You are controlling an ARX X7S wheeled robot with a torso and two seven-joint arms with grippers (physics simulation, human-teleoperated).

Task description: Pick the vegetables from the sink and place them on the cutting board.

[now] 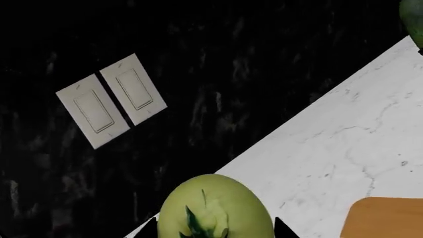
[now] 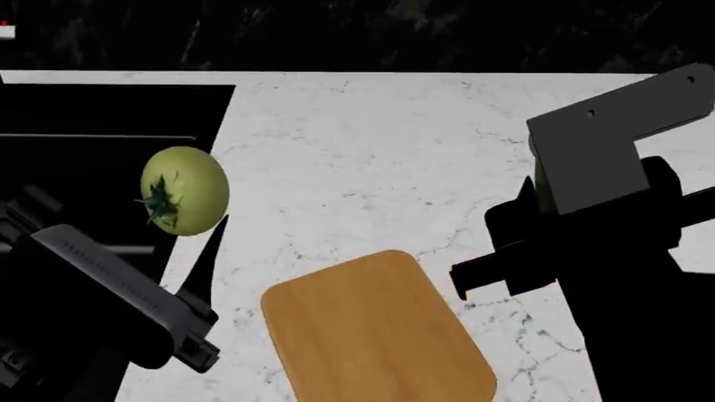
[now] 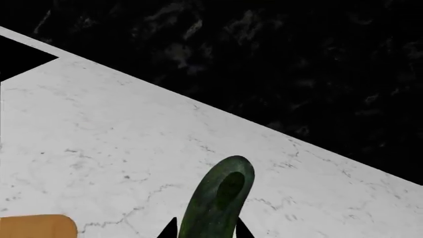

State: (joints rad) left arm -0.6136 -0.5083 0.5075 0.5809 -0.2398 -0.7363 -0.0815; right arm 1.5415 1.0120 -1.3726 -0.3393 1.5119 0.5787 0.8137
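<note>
The right arm's body hides most of the right gripper [image 3: 206,230] in the head view. Its wrist view shows dark jaw tips clamped either side of a green cucumber [image 3: 217,201], held above the countertop [image 3: 99,148]. The left gripper [image 1: 215,229], mostly cut off, appears closed on the tomato [image 2: 184,190], beside the sink [image 2: 100,109] and near the cutting board [image 2: 374,335].

A white marbled countertop [image 2: 369,142] with thin grey veins runs up to a black, faintly mottled backsplash wall [image 1: 218,64] behind it. On that wall, above the countertop, two white rocker light switches [image 1: 111,100] sit side by side, a narrow gap between them, each in its own rectangular plate. The wall meets the countertop in a straight edge.
</note>
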